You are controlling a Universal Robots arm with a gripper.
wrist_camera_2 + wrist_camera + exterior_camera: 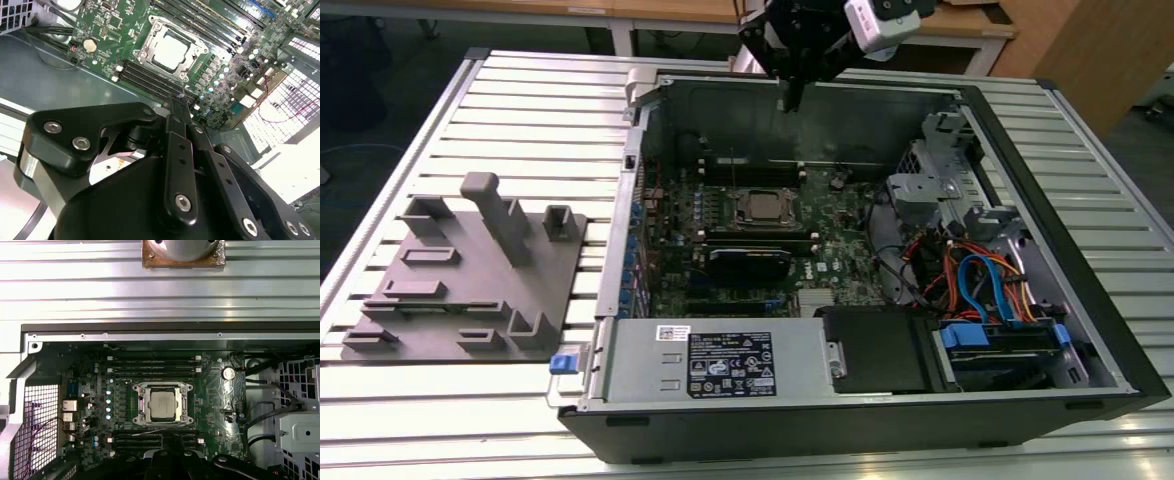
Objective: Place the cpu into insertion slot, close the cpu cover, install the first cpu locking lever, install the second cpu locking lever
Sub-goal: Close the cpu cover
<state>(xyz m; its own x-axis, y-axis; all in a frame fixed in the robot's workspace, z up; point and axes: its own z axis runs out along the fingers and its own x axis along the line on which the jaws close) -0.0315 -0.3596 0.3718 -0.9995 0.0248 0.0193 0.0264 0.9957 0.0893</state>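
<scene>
Cpu (162, 405) sits in the insertion slot (735, 208) on the green motherboard (834, 240), at about eleven o'clock from the board's middle in the exterior view. The cpu cover (190, 61) lies flat around its silver top. Going from the exterior view's left, at nine o'clock a grey moulded fixture (460, 275) rests on the slatted bench (520, 100), near the open computer case (854, 430). At three o'clock inside the case run orange and blue cables (974, 285). Up at twelve o'clock from the cpu hangs the end effector (791, 103), by the case's far wall. Its fingers are pressed together on nothing, and it is well apart from the slot.
</scene>
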